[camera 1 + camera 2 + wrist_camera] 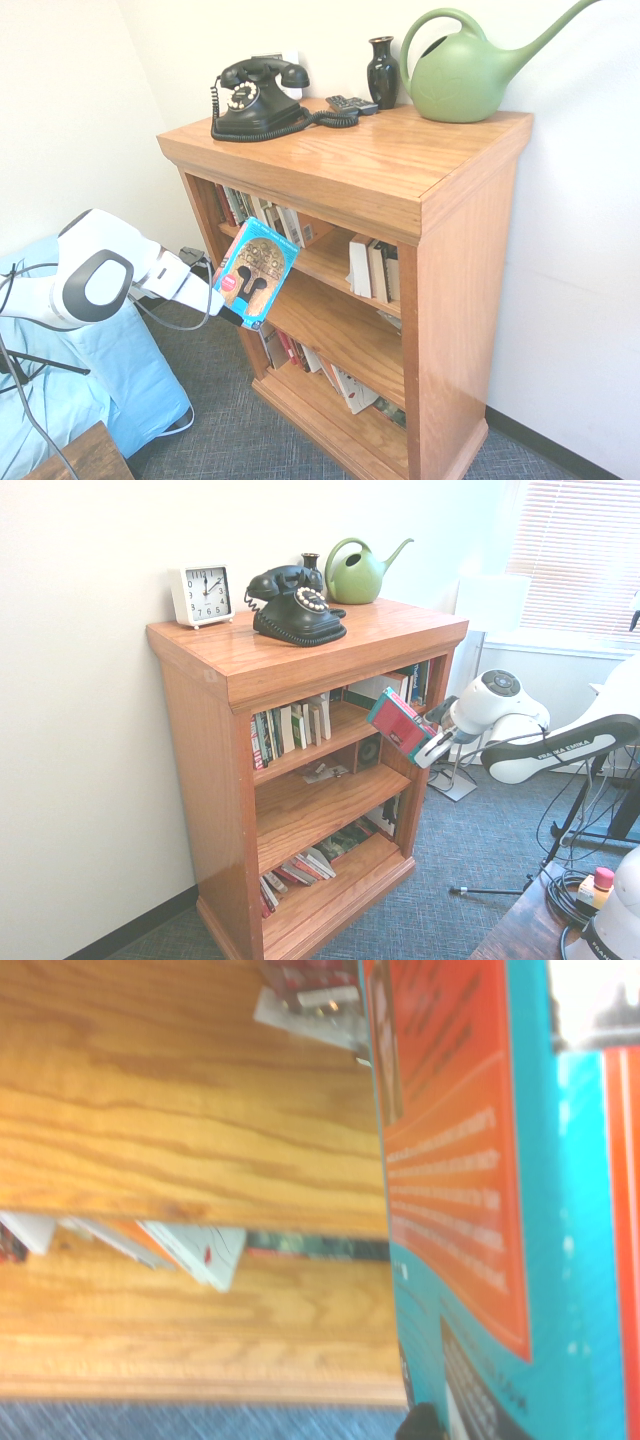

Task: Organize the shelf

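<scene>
The shelf point(455, 215) point(230, 780) is an orange-brown wooden bookcase with three open tiers. My gripper point(228, 308) point(428, 752) is shut on a teal and red book point(255, 272) point(398, 720), holding it tilted in the air just in front of the middle tier. The book's cover bears a gold mask picture. In the wrist view the book point(490, 1180) fills the right side, with the middle tier's board point(180, 1110) and the bottom tier behind it. Upright books point(372, 268) point(290, 730) stand on the top tier.
A black rotary telephone point(258, 98) point(295, 605), a dark vase point(382, 72), a green watering can point(462, 70) point(357, 572) and a white clock point(201, 594) stand on top. Leaning books point(345, 385) point(300, 868) lie in the bottom tier. A light blue covered object point(90, 380) stands left.
</scene>
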`<state>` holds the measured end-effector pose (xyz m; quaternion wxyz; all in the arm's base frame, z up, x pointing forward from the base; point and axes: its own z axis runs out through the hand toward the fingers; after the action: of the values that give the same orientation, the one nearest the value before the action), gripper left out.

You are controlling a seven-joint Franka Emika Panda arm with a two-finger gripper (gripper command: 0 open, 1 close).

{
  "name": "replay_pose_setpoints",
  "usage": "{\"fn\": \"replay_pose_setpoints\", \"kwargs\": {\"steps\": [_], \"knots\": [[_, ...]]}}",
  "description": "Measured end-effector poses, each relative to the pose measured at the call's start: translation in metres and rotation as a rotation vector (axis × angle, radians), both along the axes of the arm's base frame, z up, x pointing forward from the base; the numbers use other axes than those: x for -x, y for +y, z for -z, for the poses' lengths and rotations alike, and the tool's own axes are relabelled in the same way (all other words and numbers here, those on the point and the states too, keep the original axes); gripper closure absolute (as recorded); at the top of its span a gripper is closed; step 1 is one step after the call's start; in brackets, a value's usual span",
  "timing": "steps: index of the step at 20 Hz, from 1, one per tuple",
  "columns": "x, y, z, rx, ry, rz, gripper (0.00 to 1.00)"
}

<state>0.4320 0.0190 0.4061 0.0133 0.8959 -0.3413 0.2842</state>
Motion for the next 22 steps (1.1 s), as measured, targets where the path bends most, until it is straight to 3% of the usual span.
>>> {"fn": "replay_pose_setpoints", "kwargs": {"steps": [11,22], "knots": [[-0.041,-0.004,0.027,-0.073,-0.021,-0.045,1.00],[-0.081,-0.019,-0.011,-0.195,0.024,-0.086,1.00]]}}
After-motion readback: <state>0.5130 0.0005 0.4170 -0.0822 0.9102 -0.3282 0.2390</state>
